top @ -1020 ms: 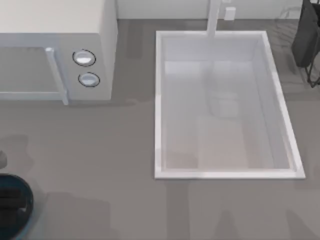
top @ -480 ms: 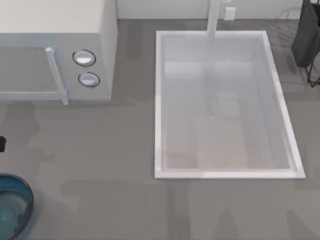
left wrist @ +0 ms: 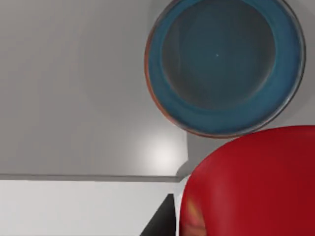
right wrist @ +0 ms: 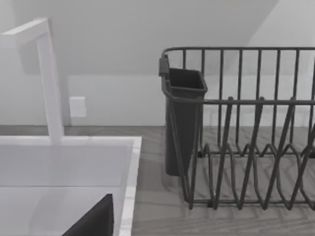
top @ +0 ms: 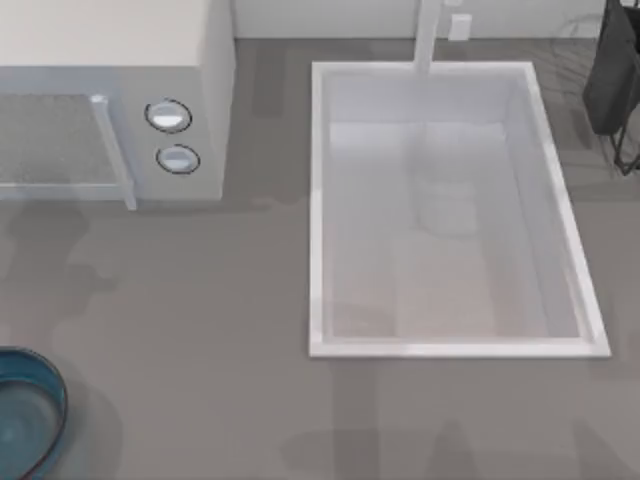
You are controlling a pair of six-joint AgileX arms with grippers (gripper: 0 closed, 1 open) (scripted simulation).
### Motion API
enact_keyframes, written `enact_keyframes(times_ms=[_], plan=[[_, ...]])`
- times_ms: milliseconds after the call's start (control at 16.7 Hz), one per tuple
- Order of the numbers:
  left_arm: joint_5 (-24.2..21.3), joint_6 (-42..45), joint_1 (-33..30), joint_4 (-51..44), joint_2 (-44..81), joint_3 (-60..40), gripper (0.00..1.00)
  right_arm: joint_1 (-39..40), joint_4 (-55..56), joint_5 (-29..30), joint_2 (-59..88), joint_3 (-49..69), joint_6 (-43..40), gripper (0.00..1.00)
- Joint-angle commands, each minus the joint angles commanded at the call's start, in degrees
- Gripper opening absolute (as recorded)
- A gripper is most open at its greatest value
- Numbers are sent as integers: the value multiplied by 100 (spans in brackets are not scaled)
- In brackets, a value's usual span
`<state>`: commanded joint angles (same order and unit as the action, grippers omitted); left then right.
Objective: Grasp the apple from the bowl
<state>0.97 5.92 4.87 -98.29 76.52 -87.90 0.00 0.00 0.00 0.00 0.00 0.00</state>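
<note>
Left wrist view: the apple (left wrist: 251, 184), glossy bright red, sits very close to the camera, well apart from and above the bowl (left wrist: 224, 66), which lies on the grey counter (left wrist: 74, 88) with nothing in it. Apple out of the bowl, near the left gripper; whether the fingers are clamped on it I cannot tell, as no finger surface is plainly seen beside the fruit. Bowl is teal-blue with a darker rim. Top view: the bowl (top: 25, 420) sits at the counter's near left corner, cut by the frame edge. Microwave (top: 110, 100) at the upper left, two round knobs on its face. White sink (top: 450, 210) to the right of centre, a faucet (top: 428, 35) at its far edge. Dark dish rack (top: 615, 80) at the far right. Right wrist view: rack (right wrist: 246, 128) with its dark utensil cup (right wrist: 183, 118), beside the sink edge; right gripper's opening cannot be told.
</note>
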Motion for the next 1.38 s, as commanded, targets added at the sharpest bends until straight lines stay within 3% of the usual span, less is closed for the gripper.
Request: enact_keyframes(times_ms=[540, 1380], plan=[[-2, -145, -136, -163, 179, -389, 0, 0, 0, 0, 0, 0, 0, 100], [-111, -2830, -2891, 865, 4876, -3663, 0, 0, 0, 0, 0, 0, 0, 100]])
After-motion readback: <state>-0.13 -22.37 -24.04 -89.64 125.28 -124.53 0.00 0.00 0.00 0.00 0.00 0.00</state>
